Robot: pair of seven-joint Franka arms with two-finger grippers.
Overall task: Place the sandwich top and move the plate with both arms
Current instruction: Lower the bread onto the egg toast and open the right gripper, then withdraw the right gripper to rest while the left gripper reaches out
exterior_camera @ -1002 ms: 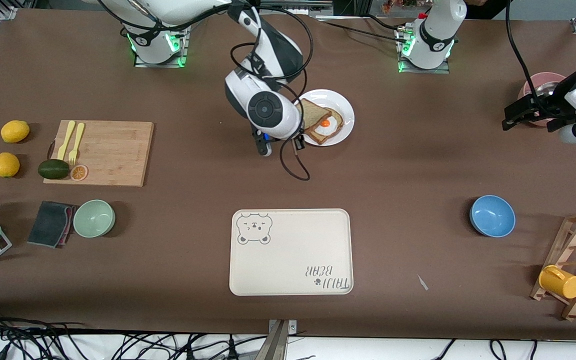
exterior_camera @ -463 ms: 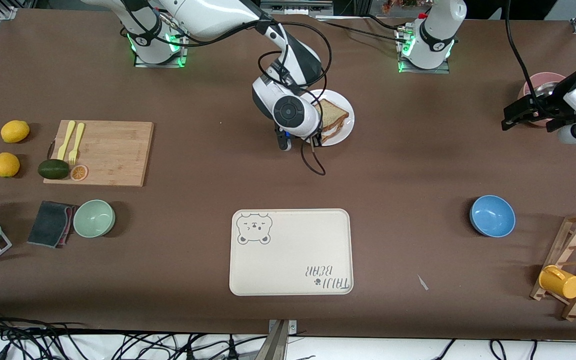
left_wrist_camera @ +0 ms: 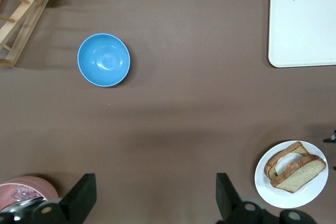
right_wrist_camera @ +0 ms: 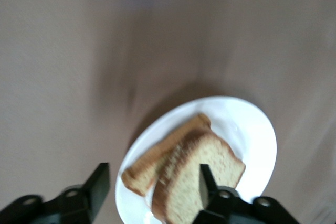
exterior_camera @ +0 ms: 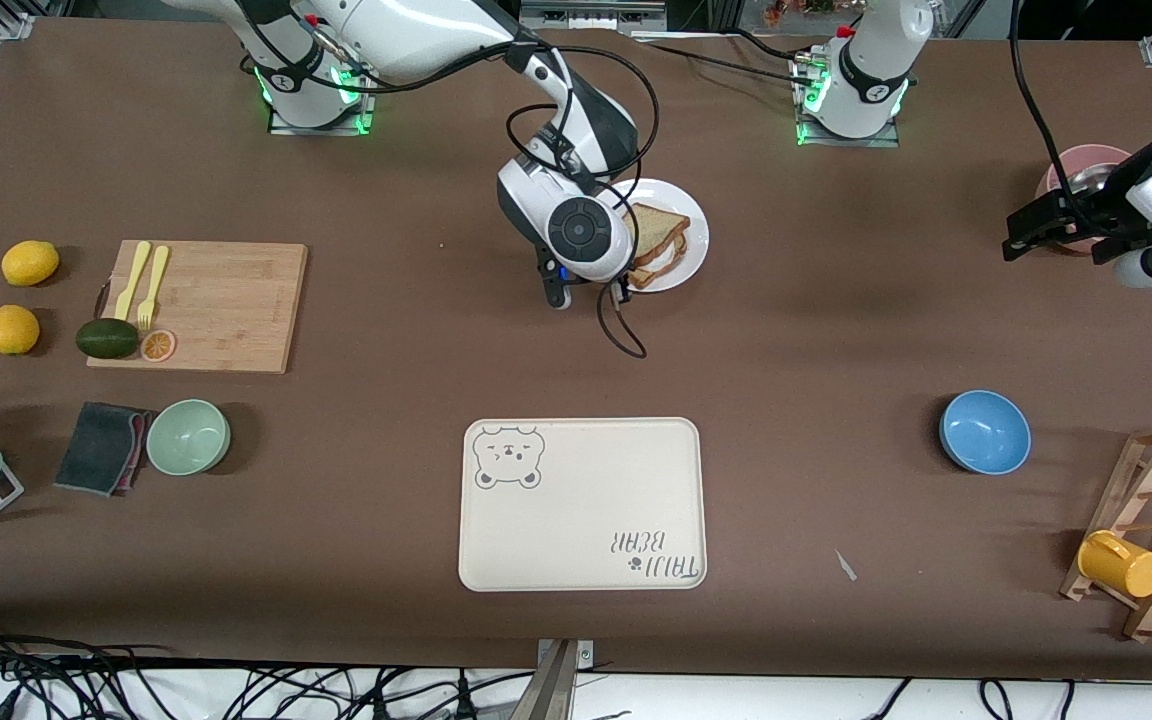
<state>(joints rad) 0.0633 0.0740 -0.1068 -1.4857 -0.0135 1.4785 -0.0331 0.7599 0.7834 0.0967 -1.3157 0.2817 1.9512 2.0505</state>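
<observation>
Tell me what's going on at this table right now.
The right gripper hangs open just above the plate. The sandwich top lies free on the egg toast, overlapping it at a slant. The left gripper waits open, high above the table near the pink bowl. The plate has not been carried anywhere yet.

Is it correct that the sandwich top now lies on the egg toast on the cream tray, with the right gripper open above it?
Not quite. The sandwich top lies on the egg toast on the round white plate, not on the cream tray, which holds nothing, as the front view shows. The right gripper is indeed open above it.
</observation>
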